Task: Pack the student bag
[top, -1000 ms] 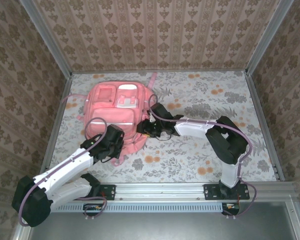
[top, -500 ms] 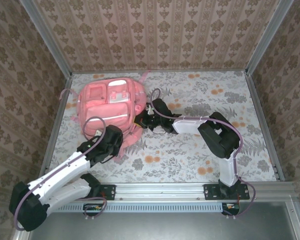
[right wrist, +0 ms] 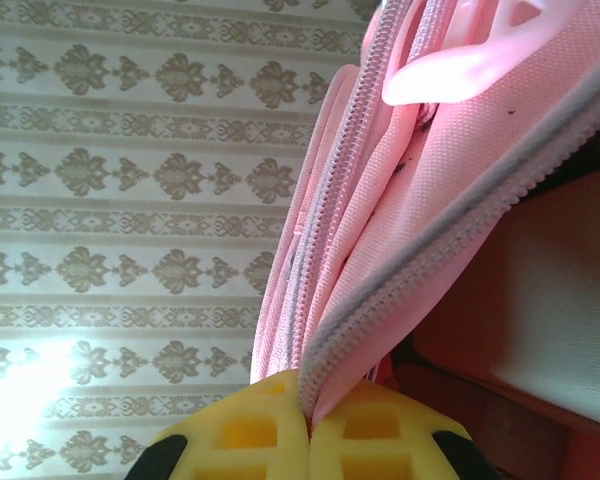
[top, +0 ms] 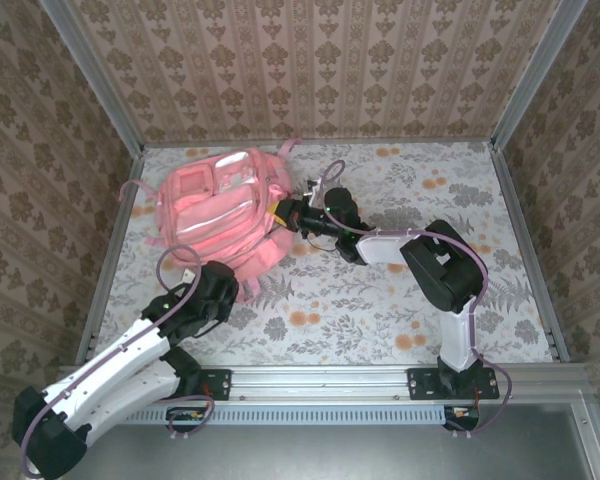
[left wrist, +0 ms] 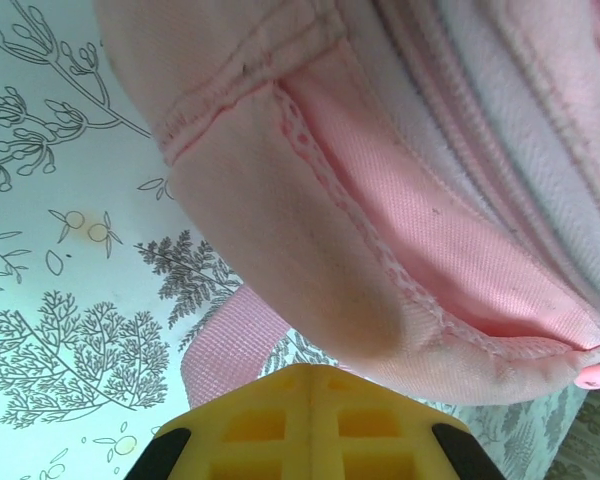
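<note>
Right gripper point(right wrist: 308, 412) on woven pink bag point(right wrist: 460, 150)

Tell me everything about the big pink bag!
The bag is a big, soft backpack of pink fabric, with front zip pockets, pale trim and pink straps. It sits at the far left of the table. The right gripper pinches its right edge, beside a grey zipper, and the bag looks open there. One strap trails on the flowery tabletop by its near edge.
</note>
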{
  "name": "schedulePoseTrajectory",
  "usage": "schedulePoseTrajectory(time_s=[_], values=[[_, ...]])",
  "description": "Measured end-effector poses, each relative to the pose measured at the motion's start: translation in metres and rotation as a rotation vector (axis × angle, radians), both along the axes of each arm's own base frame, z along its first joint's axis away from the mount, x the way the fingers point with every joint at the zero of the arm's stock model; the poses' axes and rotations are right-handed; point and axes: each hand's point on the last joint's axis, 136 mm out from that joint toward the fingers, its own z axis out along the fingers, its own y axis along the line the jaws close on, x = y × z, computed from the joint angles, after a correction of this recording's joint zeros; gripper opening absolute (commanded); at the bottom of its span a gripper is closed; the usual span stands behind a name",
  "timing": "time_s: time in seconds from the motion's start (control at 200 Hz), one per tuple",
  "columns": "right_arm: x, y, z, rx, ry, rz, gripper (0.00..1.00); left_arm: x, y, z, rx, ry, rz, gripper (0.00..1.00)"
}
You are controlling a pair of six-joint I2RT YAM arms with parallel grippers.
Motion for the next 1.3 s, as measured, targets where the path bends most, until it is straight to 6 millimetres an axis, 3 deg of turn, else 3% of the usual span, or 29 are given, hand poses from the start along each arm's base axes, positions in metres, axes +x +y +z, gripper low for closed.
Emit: schedulePoseTrajectory(time_s=[0.06, 0.235, 0.435, 0.71, 0.805, 1.05, 1.155, 1.3], values=[[-0.001, 0.000, -0.007, -0.029, 0.005, 0.003, 0.40, 0.000, 0.000, 0.000, -0.001, -0.001, 0.000, 0.00], [-0.013, -0.010, -0.028, -0.156, 0.003, 0.019, 0.57, 0.003, -0.003, -0.001, 0.000, 0.001, -0.006, 0.00], [-0.039, -0.045, -0.041, -0.386, -0.042, 0.003, 0.57, 0.009, -0.014, -0.004, -0.018, 0.003, -0.022, 0.13], [-0.057, -0.074, -0.041, -0.603, -0.156, 0.028, 0.46, 0.028, -0.035, -0.013, -0.035, -0.001, -0.035, 0.46], [-0.061, -0.074, -0.043, -0.644, -0.212, 0.058, 0.40, 0.034, -0.039, -0.016, -0.026, 0.001, -0.033, 0.46], [-0.074, -0.059, -0.046, -0.712, -0.406, 0.183, 0.40, 0.047, -0.041, -0.020, -0.031, -0.008, 0.005, 0.47], [-0.079, -0.050, -0.059, -0.730, -0.458, 0.247, 0.41, 0.051, -0.039, -0.019, -0.043, -0.012, 0.026, 0.53], [-0.083, -0.047, -0.085, -0.766, -0.472, 0.314, 0.42, 0.054, -0.038, -0.016, -0.063, -0.022, 0.044, 0.54]])
